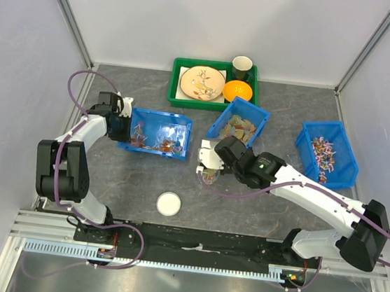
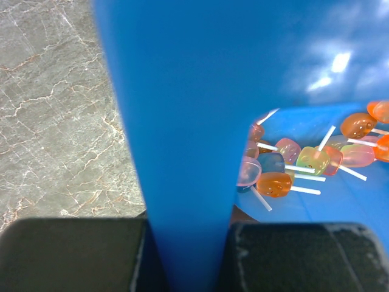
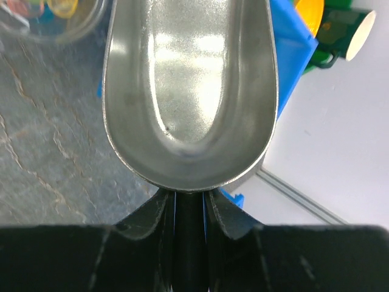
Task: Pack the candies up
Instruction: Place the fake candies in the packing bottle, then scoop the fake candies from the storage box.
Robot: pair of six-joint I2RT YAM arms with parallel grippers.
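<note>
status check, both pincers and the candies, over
Left pincer shut on wall of blue plastic bin. Right pincer shut on empty metal scoop. Bright unwrapped candies in that bin. Nothing blocking.

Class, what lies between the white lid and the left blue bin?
Nothing: in the top view, only bare table separates the lid from the bin.

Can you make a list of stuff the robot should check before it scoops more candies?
1. Left gripper clamped on the blue bin wall: ok.
2. Candies left in that bin: ok.
3. Metal scoop held by right gripper: ok.
4. Scoop empty, ready for another load: ok.
5. Clear cup upright near the scoop: ok.
6. White lid set aside from the path: ok.
</note>
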